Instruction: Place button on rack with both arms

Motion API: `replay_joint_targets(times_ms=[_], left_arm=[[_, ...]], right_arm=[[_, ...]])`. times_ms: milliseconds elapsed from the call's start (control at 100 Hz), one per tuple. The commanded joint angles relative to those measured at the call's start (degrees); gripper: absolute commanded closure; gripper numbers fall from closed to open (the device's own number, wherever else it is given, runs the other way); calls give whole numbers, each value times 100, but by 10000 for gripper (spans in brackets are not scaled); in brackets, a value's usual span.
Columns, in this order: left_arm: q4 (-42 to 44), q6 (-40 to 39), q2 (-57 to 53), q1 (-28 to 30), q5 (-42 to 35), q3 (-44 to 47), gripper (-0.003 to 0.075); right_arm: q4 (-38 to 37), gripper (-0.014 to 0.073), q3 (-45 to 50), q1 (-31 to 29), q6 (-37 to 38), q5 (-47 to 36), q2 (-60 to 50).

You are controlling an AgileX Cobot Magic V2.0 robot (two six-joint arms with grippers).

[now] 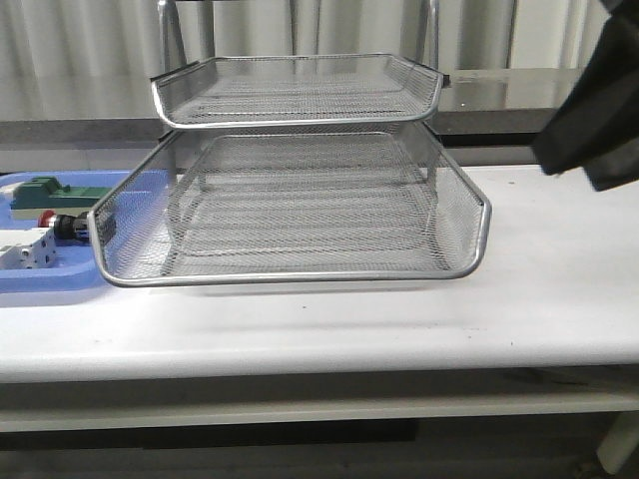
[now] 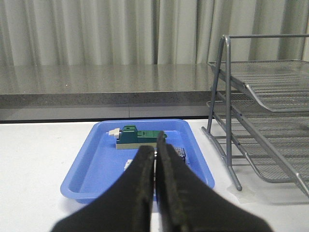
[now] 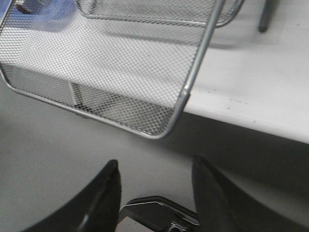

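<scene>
Two trays of the rack (image 1: 300, 170) show in the front view, the lower one pulled far forward on the white table (image 1: 539, 299). At the left edge of that frame lies the blue tray (image 1: 60, 274), and in it the button (image 1: 62, 224), its red head just beside the mesh wall of the lower rack tray. A green component (image 1: 45, 192) lies behind it and a white terminal block (image 1: 28, 249) in front. The left gripper (image 2: 155, 169) has its fingers pressed together, with nothing between them. The right gripper (image 3: 154, 186) has its fingers spread apart, also holding nothing, in the air to the right of the rack.
</scene>
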Motion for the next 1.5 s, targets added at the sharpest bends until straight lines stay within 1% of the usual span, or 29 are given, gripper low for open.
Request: replay_joint_targets(times_ms=[0, 100, 310, 450, 540, 640, 730, 780, 940, 980, 1490], left_arm=[[-7, -47, -196, -45, -512, 271, 716], [-7, -47, -196, -45, -512, 271, 716], [-7, -47, -196, -45, -512, 271, 716], [-7, -47, -196, -45, -512, 271, 716], [-7, -47, -196, -45, -512, 271, 716], [-7, -47, -196, -45, -512, 271, 716], [-7, -47, -196, -45, -512, 271, 716], [-7, -47, -196, -45, -512, 271, 716], [-7, -47, -196, -45, -512, 271, 716], [-7, -47, -196, -45, -512, 271, 716], [-7, -47, -196, -45, -512, 271, 716]], right_arm=[[-690, 230, -123, 5, 648, -66, -469], [-1562, 230, -123, 5, 1293, -13, -916], [-3088, 235, -123, 5, 2494, 351, -1718], [-3894, 291, -123, 5, 3113, 737, -2202], [-4187, 324, -123, 5, 3314, 925, -2447], [-4261, 361, -123, 5, 3369, 1001, -2689], [-4261, 420, -123, 5, 3369, 1001, -2820], [-4261, 468, -123, 5, 3369, 1003, -2866], [-4261, 669, -123, 5, 3369, 1014, -2878], [-4261, 656, -123, 5, 3369, 1014, -2878], [-4256, 662, -123, 5, 3369, 1014, -2878]])
